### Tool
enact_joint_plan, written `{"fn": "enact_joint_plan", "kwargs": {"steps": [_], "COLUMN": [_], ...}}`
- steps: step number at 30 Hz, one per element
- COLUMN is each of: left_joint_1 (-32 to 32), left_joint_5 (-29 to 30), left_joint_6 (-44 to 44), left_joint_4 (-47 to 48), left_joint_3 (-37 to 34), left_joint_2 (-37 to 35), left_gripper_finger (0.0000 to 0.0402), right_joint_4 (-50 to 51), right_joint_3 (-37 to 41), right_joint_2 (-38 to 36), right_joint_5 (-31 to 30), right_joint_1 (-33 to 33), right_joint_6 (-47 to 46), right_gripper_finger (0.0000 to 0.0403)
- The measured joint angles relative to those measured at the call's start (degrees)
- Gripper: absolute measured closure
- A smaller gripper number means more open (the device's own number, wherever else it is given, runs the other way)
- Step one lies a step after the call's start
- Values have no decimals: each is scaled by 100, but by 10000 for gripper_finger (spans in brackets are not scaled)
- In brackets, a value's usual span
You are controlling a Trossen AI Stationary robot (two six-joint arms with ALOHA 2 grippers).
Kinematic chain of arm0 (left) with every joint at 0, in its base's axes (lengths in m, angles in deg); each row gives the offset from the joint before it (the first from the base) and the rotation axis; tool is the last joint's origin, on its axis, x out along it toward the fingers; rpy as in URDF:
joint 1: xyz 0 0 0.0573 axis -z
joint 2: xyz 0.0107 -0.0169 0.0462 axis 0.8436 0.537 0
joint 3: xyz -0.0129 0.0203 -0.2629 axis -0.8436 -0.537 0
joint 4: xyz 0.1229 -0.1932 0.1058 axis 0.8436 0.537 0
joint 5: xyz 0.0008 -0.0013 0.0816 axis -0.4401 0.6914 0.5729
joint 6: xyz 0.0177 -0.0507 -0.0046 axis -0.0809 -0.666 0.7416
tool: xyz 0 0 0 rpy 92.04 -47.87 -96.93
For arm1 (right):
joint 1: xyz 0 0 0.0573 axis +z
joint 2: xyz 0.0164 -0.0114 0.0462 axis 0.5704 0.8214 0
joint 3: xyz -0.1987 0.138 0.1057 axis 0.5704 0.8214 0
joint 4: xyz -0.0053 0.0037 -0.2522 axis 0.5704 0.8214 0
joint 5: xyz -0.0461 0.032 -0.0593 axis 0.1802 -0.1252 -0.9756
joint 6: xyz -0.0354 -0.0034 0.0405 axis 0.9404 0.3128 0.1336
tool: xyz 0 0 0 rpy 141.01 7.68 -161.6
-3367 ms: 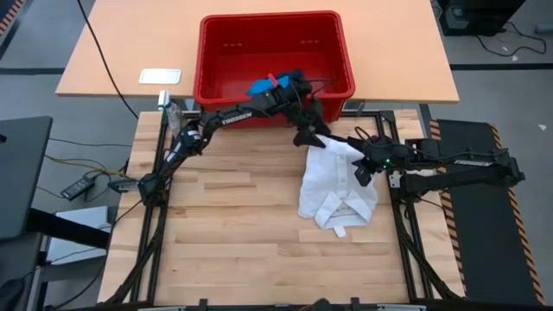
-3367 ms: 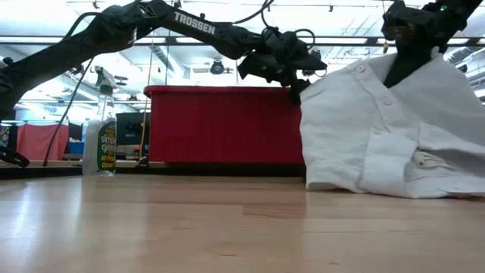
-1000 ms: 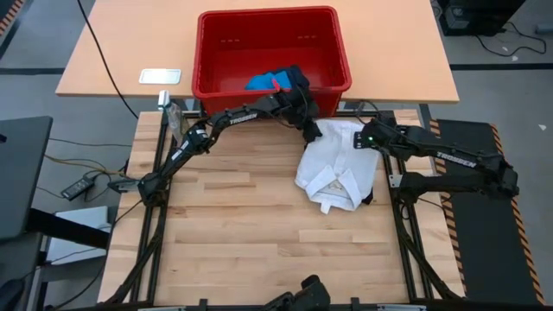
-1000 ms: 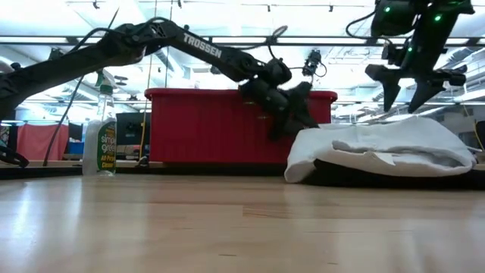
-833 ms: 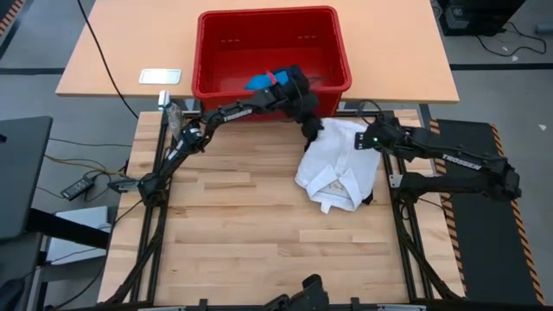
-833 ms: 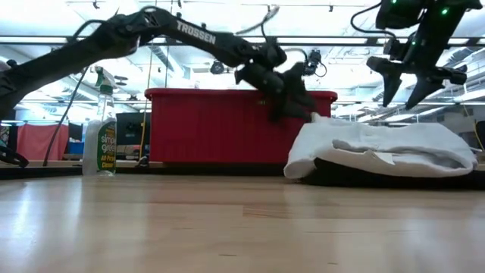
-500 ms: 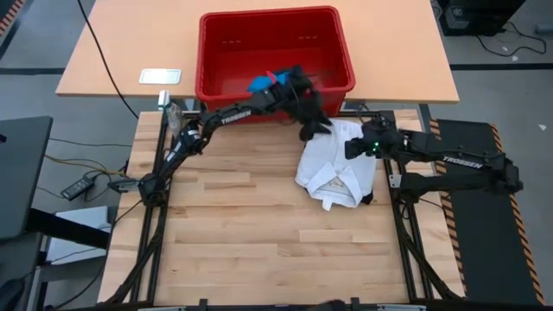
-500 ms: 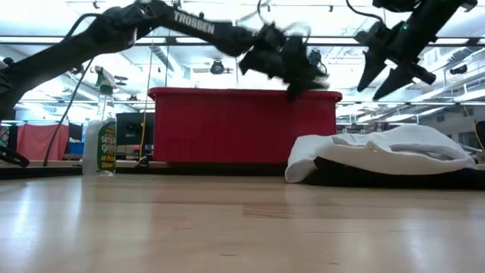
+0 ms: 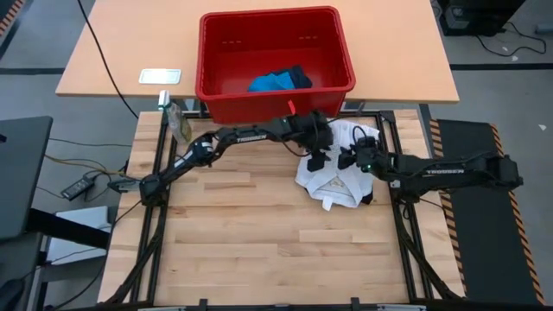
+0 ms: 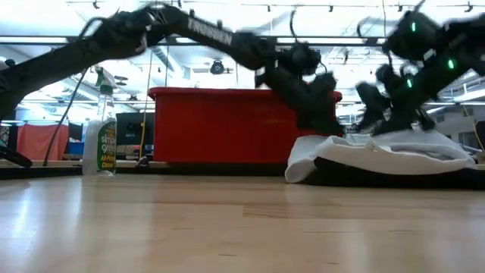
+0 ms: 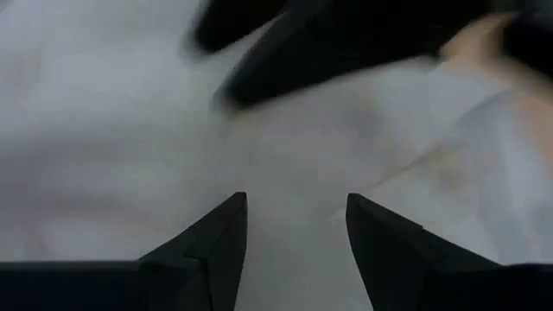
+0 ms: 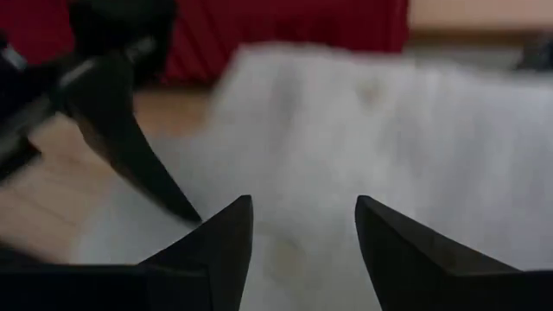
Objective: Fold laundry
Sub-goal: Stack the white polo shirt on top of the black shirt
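Observation:
The white garment (image 9: 339,173) lies bunched at the table's far right, and a dark layer (image 10: 379,173) shows under it. My left gripper (image 9: 316,160) is open and low over the garment's left part (image 11: 285,147). My right gripper (image 9: 346,159) is open beside it, over the middle of the garment (image 12: 346,112). A small bright blue piece (image 9: 270,82) and a black piece (image 9: 299,76) lie in the red basket (image 9: 200,52). My left gripper points slanting down at the top of the white garment near its left edge (image 10: 322,140). Blur keeps me from telling whether its fingertips touch the cloth. My right gripper points down at the top of the garment (image 10: 386,140) farther right. I cannot tell whether it touches.
The red basket stands on the desk beyond the table's far edge. A spray bottle (image 9: 179,121) stands at the far left corner, and a white flat object (image 9: 160,76) lies on the desk. Bare wooden tabletop (image 9: 242,225) stretches to the left and near side.
My left gripper has risen from the garment's far left corner. It has then come down toward the near edge, over the garment's left part. My right gripper has gone left, nearer and lower, over the garment's middle.

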Motion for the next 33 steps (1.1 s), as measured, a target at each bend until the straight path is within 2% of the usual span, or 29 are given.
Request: {"fn": "enact_joint_plan", "kwargs": {"steps": [3, 6, 10, 14, 18, 21, 26, 33], "left_joint_1": [-135, -180, -141, 26, 335, 548, 735, 509], "left_joint_5": [-12, -23, -228, -494, -573, -656, -614, -428], "left_joint_6": [-164, -128, -153, -200, -475, -600, -811, -1165], "left_joint_4": [414, 439, 779, 804, 867, 825, 901, 1323], "left_joint_3": [-46, 3, -22, -11, -13, -13, -13, -20], "left_joint_2": [136, 148, 223, 187, 181, 179, 179, -198], "left_gripper_finger": [205, 208, 209, 209, 209, 209, 209, 209], "right_joint_4": [-292, -760, -1451, -1607, -1642, -1676, -1554, -1749], "right_joint_3": [584, 1090, 1430, 1254, 761, 496, 670, 1113], "right_joint_2": [65, 87, 88, 92, 87, 111, 349, 819], "right_joint_5": [194, 236, 276, 405, 425, 224, -84, 560], "right_joint_1": [-112, -134, -134, -134, -134, -201, -571, -853], "right_joint_6": [-346, -503, -526, 26, 1002, 1499, 1344, 659], "right_gripper_finger": [194, 195, 197, 200, 202, 202, 202, 205]}}
